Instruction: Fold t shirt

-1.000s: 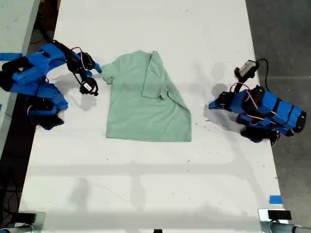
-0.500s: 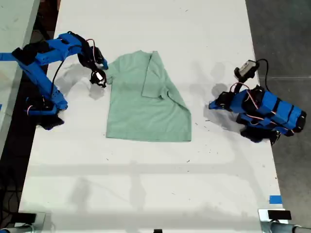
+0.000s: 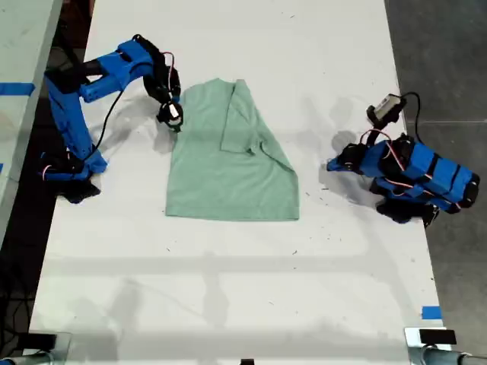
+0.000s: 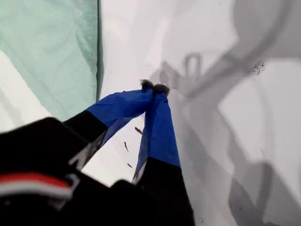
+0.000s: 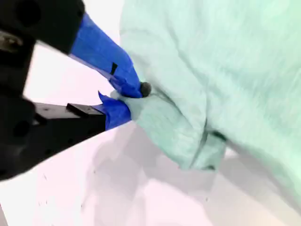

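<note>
Since earlier, your second tool (image 5: pixel 123 96) swung in, now pinching t shirt (image 3: pixel 228 163) sleeve for next fold (first tool (image 4: pixel 154 86) closed, empty).

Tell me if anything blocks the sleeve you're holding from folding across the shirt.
Nothing visible does. My second gripper is shut on the t shirt sleeve edge, and the fabric ahead lies bare. My first gripper rests shut, away over the table.

Ext cam overhead, looks down on table (image 3: pixel 228 304); both wrist cams close-up, sharing t shirt (image 3: pixel 228 156) w/ it.
</note>
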`<action>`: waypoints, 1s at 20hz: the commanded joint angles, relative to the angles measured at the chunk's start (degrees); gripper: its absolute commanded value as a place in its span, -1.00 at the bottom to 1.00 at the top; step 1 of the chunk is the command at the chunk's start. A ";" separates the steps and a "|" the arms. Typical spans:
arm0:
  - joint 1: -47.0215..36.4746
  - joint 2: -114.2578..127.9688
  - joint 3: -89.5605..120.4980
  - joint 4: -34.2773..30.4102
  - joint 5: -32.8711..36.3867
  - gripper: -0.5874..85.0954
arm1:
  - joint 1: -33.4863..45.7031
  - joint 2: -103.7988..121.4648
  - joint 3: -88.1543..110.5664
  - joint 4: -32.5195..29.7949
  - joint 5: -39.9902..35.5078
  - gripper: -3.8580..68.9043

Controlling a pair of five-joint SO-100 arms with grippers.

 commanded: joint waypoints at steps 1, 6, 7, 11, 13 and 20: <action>8.09 -2.99 -16.17 3.96 -3.87 -0.99 | -0.09 0.53 1.85 -0.53 -0.70 -0.91; 18.63 -9.05 -24.96 0.35 -11.51 -0.99 | -0.26 0.53 1.85 -0.44 -0.97 -0.91; 20.04 -9.05 -24.96 -1.41 -12.39 -0.99 | -0.26 0.53 1.85 -0.44 -0.97 -0.91; 23.47 -7.56 -25.14 -7.12 -14.06 -0.92 | -0.35 0.53 1.76 -0.44 -1.05 -0.91; 24.17 -7.65 -25.14 -8.17 -15.64 -0.62 | -0.35 0.53 1.76 -0.44 -1.14 -0.91; 16.79 10.55 -20.30 1.76 -10.46 -0.99 | -0.35 0.53 1.76 -0.44 -1.23 -0.91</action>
